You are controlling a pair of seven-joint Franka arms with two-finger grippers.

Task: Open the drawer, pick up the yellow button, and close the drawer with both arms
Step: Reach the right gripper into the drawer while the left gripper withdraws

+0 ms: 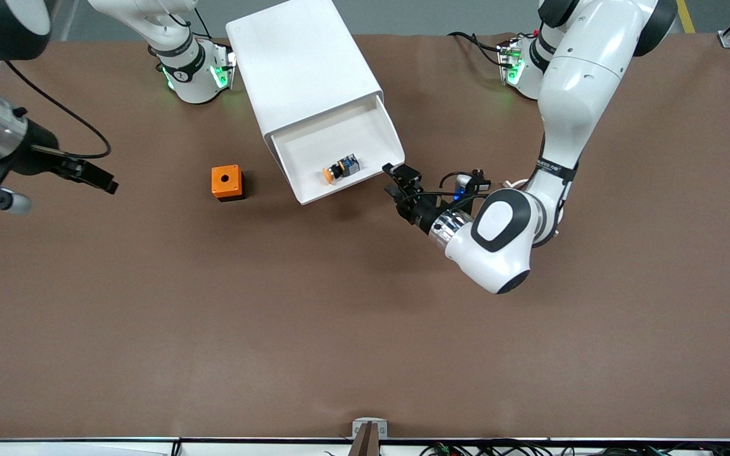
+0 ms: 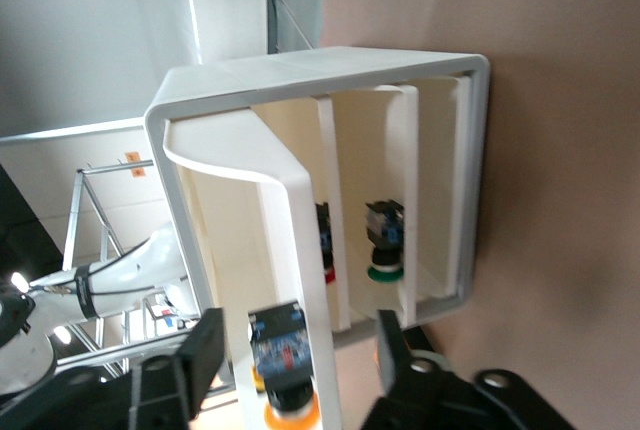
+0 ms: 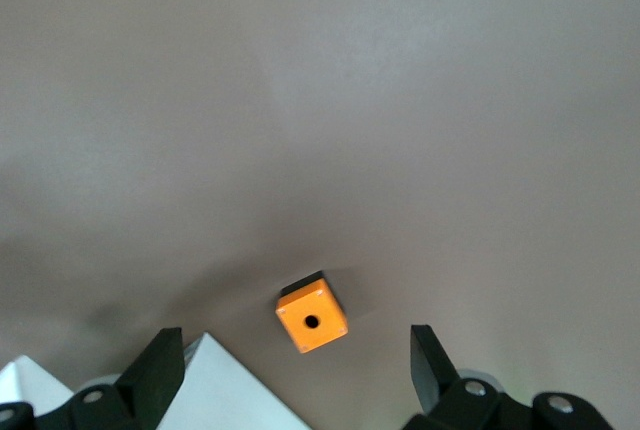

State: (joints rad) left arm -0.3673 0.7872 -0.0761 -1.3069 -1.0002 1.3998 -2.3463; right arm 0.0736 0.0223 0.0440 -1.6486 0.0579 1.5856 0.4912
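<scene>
Brown paper covers the whole table [image 1: 339,329], and gray floor shows past its top edge. On it stands a white cabinet [image 1: 305,63] with its top drawer [image 1: 339,149] pulled out. The button [image 1: 338,170] with the orange cap lies in that drawer, near its front edge. An orange cube [image 1: 226,182] with a hole sits on the table toward the right arm's end, apart from the cabinet. The left gripper [image 1: 397,179] is well above the table, just beside the drawer's front corner, its jaws apart on each side of the drawer's front wall and holding nothing. The right gripper [image 1: 96,177] moves high in the air, jaws wide and empty. Only the left wrist view shows the lower drawers, with a green button [image 2: 385,250] and a red one [image 2: 326,250] inside. Only the right wrist view shows the cube from straight above.
</scene>
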